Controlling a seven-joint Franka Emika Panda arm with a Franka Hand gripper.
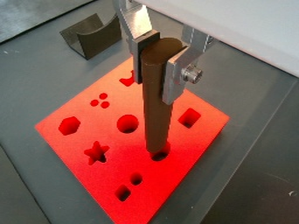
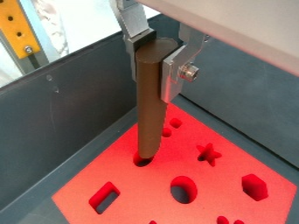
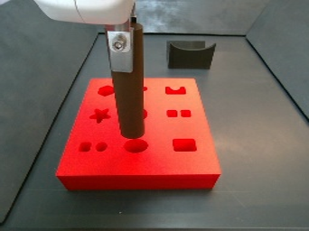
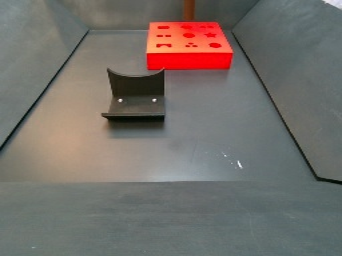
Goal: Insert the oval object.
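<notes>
Between my fingers [image 1: 163, 59] I clamp the oval object [image 1: 156, 105] near its top, holding it upright so its lower end is above a hole of the red block [image 3: 151, 158] directly below, on the worktop [image 4: 201, 130].

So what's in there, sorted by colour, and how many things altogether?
Red: 1, the red block.
Brown: 1, the oval peg, upright in the tool above the block.
Dark grey: 1, the U-shaped holder.
Total: 3.
</notes>
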